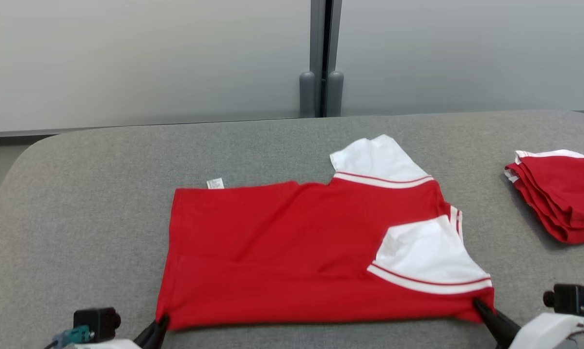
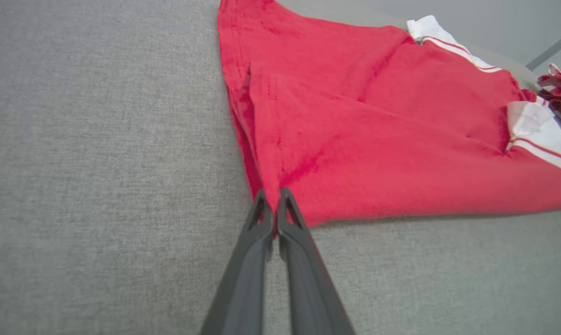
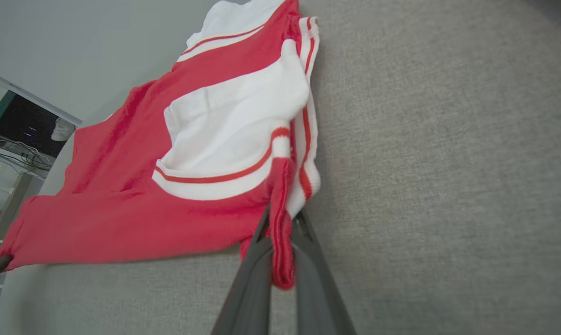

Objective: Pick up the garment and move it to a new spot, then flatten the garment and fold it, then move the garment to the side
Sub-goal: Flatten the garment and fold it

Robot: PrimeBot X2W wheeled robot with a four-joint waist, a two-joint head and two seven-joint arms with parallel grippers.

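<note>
My left fingers point(image 2: 248, 270) pinch one near corner of the garment point(image 1: 296, 252), my right fingers point(image 3: 315, 288) the other; it lies on the bench point(image 1: 102, 194) beyond them. I'd lift both evenly, edge taut.

Soft, even, fairly bright light falls on the scene, with no glare. The head view is somewhat soft. In it the garment point(image 1: 292, 252) casts a thin dark shadow along its lower edge onto the grey table point(image 1: 102, 194), and the folded pile point(image 1: 563, 194) at the right edge darkens the table to its left. Both wrist views bow toward their corners. The left wrist view is slightly soft all over; the right wrist view's upper left background is hazy.
</note>
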